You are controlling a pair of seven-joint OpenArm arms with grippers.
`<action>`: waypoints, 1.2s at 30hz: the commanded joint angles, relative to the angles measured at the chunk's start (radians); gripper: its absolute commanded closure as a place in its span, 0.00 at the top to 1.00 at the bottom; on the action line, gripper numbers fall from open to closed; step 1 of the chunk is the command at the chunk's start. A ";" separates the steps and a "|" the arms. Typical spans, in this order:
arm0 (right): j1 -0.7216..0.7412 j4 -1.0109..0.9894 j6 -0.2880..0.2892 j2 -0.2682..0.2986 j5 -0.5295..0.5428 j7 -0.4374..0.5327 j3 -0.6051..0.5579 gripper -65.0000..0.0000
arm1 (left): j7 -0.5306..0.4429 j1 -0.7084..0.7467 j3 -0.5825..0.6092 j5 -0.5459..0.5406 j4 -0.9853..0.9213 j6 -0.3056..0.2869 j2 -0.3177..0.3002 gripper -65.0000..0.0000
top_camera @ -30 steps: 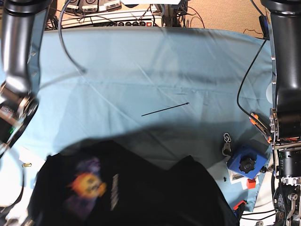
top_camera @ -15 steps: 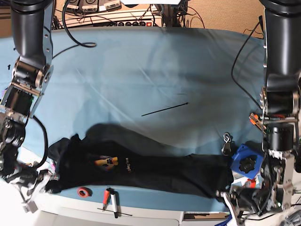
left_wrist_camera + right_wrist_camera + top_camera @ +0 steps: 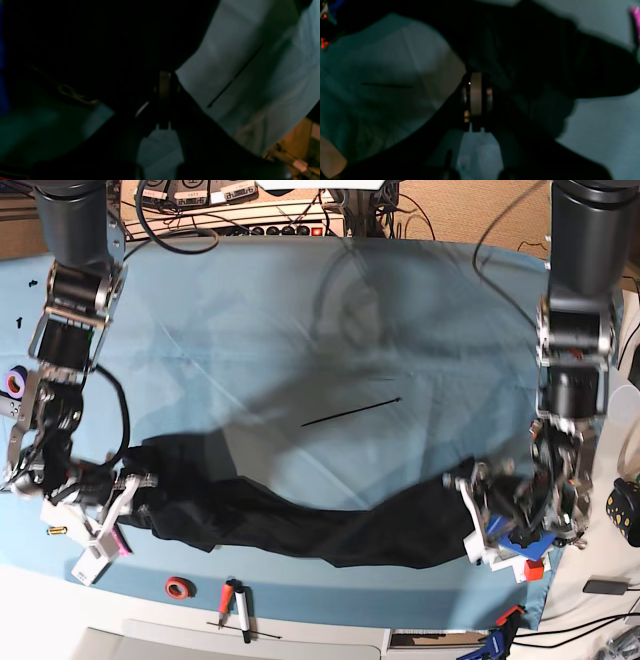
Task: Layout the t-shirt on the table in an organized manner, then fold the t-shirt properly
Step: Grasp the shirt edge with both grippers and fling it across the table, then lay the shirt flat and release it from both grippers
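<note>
Base view: my left gripper point(image 3: 478, 515) and right gripper point(image 3: 125, 495) are each clamped shut on an end of the shirt point(image 3: 300, 515). Wrist views agree: jaws pressed together, black cloth pinched between them, though both are dark and blurred. The shirt hangs between my two grips as a sagging, bunched band across the near part of the table point(image 3: 300, 330), its middle drooping toward the near edge. No graphic shows; I cannot tell which face is up.

Handling, as I judge it: light, limp cotton with no stiffness, apt to twist and fold on itself, and it should slide easily on the smooth cloth. Best held at seams, at shoulder or hem corners, with both grips kept well apart for tension. A thin black rod point(image 3: 350, 412) lies mid-table, clear of the shirt.
</note>
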 commanded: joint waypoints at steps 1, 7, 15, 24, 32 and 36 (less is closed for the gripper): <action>0.013 0.018 0.003 0.014 0.026 0.019 0.004 0.00 | 0.000 -0.016 -0.004 -0.018 0.039 -0.001 -0.008 0.00; -0.147 0.093 0.026 0.014 0.095 0.019 0.030 0.00 | 0.018 0.150 -0.006 0.014 0.221 0.000 -0.009 0.00; -0.475 0.475 0.071 -0.041 0.177 0.019 0.277 0.00 | -0.016 0.384 -0.032 0.197 0.599 0.062 -0.042 0.00; -0.741 0.707 0.089 -0.135 0.194 0.019 0.643 0.00 | -0.045 0.630 -0.259 0.217 0.858 0.071 -0.045 0.00; -0.892 0.707 0.069 -0.140 0.206 0.019 0.884 0.00 | -0.027 0.831 -0.529 0.067 0.930 0.022 -0.045 0.00; -0.988 0.707 0.070 -0.140 0.248 0.019 0.944 0.00 | -0.022 0.920 -0.612 0.014 0.954 -0.001 -0.044 0.00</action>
